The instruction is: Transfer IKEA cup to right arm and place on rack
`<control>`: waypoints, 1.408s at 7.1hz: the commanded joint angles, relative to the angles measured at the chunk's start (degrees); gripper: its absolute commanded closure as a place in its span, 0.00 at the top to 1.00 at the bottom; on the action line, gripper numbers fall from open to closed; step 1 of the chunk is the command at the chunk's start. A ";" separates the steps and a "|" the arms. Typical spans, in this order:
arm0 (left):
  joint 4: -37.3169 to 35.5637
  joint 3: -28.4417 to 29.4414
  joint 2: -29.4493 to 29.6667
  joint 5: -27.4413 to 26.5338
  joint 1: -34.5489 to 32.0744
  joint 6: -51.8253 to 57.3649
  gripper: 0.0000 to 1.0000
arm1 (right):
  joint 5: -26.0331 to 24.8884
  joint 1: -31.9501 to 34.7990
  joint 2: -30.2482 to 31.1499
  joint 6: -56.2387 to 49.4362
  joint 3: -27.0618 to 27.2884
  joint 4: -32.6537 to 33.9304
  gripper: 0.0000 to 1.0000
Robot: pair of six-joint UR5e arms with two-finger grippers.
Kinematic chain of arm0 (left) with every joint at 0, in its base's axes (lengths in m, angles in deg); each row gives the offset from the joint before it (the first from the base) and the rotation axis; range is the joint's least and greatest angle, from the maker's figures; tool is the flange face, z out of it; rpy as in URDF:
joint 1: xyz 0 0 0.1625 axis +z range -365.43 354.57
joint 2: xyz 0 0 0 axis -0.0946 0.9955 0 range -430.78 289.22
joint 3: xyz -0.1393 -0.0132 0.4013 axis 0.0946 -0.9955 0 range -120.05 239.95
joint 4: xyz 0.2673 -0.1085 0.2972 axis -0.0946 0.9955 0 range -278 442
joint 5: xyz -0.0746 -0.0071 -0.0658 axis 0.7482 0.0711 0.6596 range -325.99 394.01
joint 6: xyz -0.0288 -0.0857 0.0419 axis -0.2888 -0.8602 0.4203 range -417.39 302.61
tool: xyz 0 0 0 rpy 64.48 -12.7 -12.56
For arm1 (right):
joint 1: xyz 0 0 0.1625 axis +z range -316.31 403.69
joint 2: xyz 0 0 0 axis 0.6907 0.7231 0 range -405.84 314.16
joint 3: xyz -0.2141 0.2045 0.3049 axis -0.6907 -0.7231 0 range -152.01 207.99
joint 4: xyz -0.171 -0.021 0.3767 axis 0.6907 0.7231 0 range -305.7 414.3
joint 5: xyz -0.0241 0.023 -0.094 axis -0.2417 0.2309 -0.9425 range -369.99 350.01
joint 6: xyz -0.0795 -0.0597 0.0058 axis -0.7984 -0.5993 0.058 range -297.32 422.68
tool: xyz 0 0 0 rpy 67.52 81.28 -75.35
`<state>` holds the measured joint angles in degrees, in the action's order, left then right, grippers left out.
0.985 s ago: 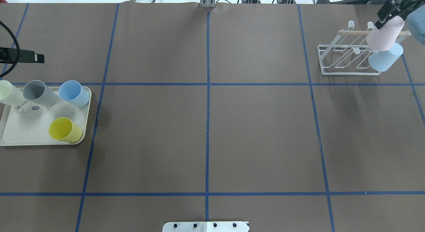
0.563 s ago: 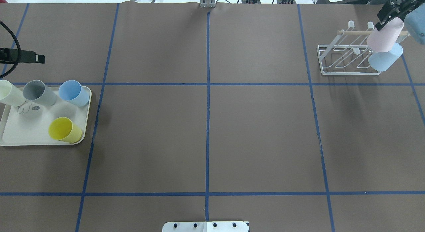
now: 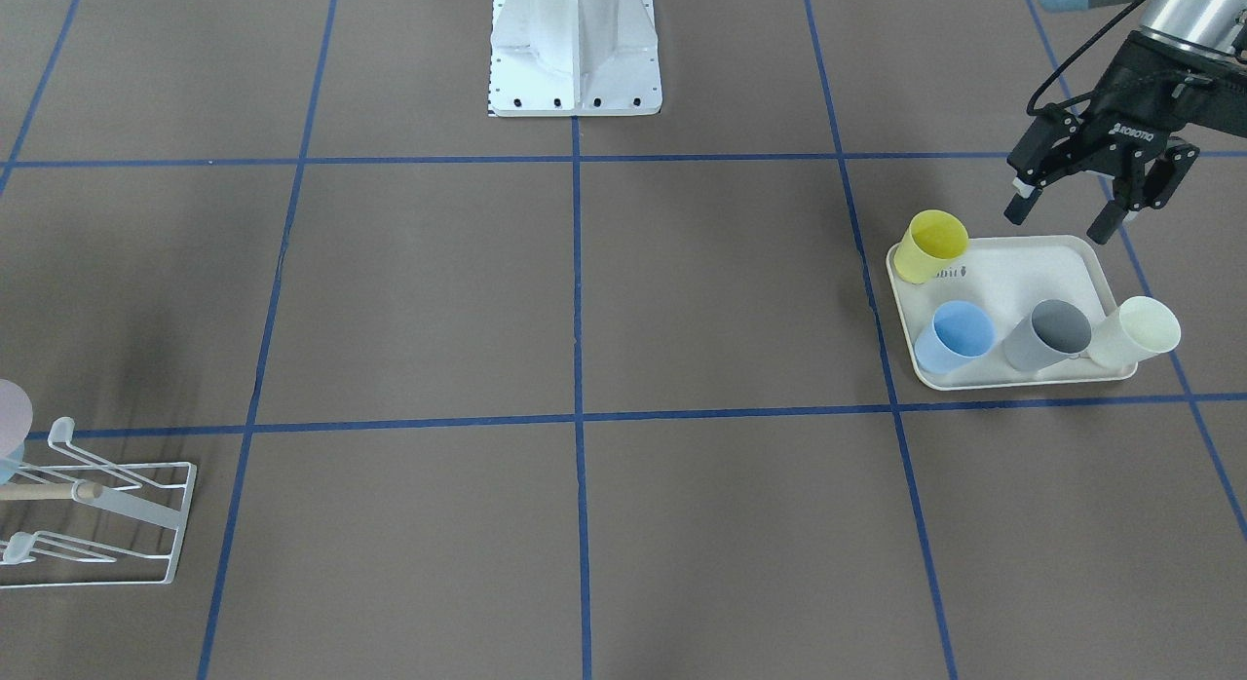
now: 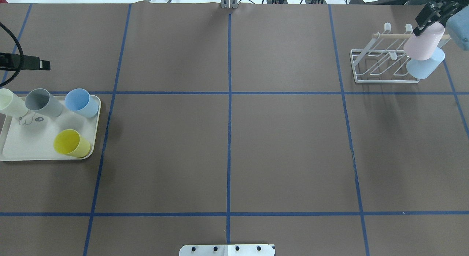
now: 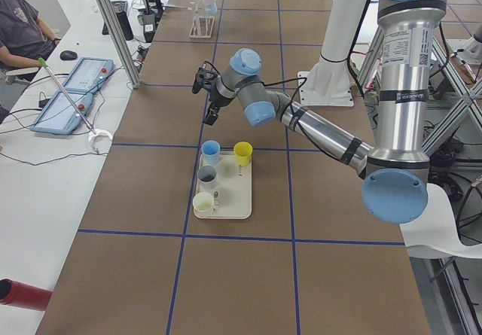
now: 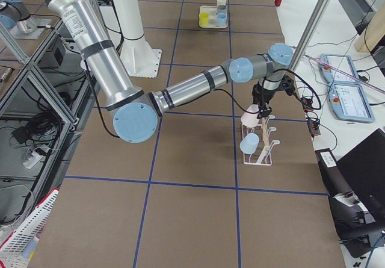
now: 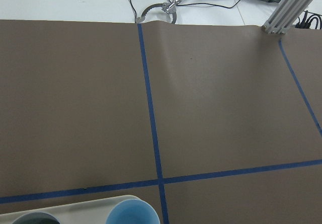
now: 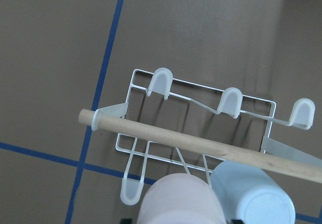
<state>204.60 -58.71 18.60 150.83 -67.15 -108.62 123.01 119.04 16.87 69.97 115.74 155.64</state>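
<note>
Pink cup [image 4: 423, 41] is clamped at its base in the right gripper [image 4: 428, 17], arm stretched far out, cup tilted over the rack [image 4: 388, 35], a light blue cup [image 4: 425, 63] just below it. Left gripper [image 3: 1058, 222] hangs fingers apart, pointing down at the edge of the tray [image 3: 1033, 271].

Pink cup [image 4: 424, 41] over the rack [image 4: 386, 81], far right corner.
From up here I see my right gripper [image 4: 429, 18] gripping the pink cup by its upper end. The cup is tilted across the wooden dowel [image 4: 392, 35] and overlaps a pale blue cup [image 4: 425, 63] already on the rack. At the surface's left edge, my left gripper [image 4: 40, 65] hangs beyond the tray [image 4: 9, 153], which carries a cream cup [image 4: 9, 102], grey cup [image 4: 44, 102], blue cup [image 4: 82, 102] and yellow cup [image 4: 71, 143].
</note>
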 commanded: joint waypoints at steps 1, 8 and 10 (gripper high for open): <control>0.00 0.09 0.00 -0.02 0.02 0.07 1.00 | 0.07 -0.12 -0.22 -0.43 -0.82 0.00 0.26; 0.00 0.27 0.18 -0.02 0.11 -0.02 1.00 | -0.28 -0.12 -0.31 -1.48 -1.17 -0.09 0.26; 0.00 0.36 0.27 -0.02 0.11 -0.02 1.00 | -0.37 -0.12 -0.31 -1.48 -1.17 -0.09 0.26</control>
<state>204.60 -58.41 18.81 150.81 -67.04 -108.63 122.72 118.92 16.62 68.48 114.57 155.57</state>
